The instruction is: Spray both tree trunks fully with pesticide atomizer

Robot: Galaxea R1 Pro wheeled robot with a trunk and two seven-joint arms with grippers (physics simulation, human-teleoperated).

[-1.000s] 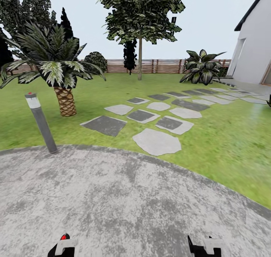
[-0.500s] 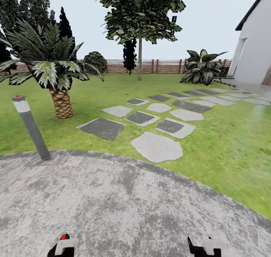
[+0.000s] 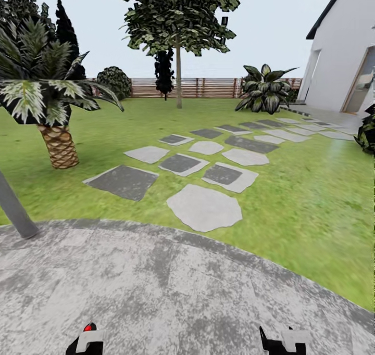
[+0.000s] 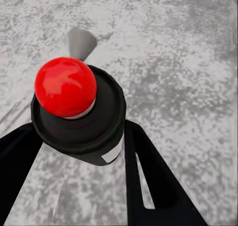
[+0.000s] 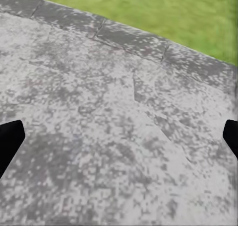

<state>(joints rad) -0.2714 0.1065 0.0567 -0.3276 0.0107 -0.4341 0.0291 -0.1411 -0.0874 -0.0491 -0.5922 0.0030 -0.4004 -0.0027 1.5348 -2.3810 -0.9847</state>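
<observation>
My left gripper (image 4: 79, 136) is shut on the pesticide atomizer (image 4: 84, 121), a small black bottle with a white band and a round red tip. In the head view the pesticide atomizer's red tip (image 3: 89, 327) pokes up from the left gripper (image 3: 86, 342) at the bottom edge. The right gripper (image 3: 281, 342) is beside it, and in the right wrist view the right gripper (image 5: 119, 136) is open over grey paving. Across the garden lawn (image 3: 291, 199), a tall tree (image 3: 177, 11) stands by the fence, its straight bare trunk (image 3: 178, 81) far from both grippers.
I am on a round grey paved pad (image 3: 156, 292). A grey post (image 3: 15, 209) leans at the left edge, with a palm (image 3: 57, 144) behind it. Stepping stones (image 3: 204, 207) lead towards the white house (image 3: 344, 58). A slatted fence (image 3: 208, 87) and a broad-leaf plant (image 3: 263, 89) line the back.
The whole head view has shifted: post and palm slid left, the house shows more at the right, so the camera moved. Both grippers stay as they were.
</observation>
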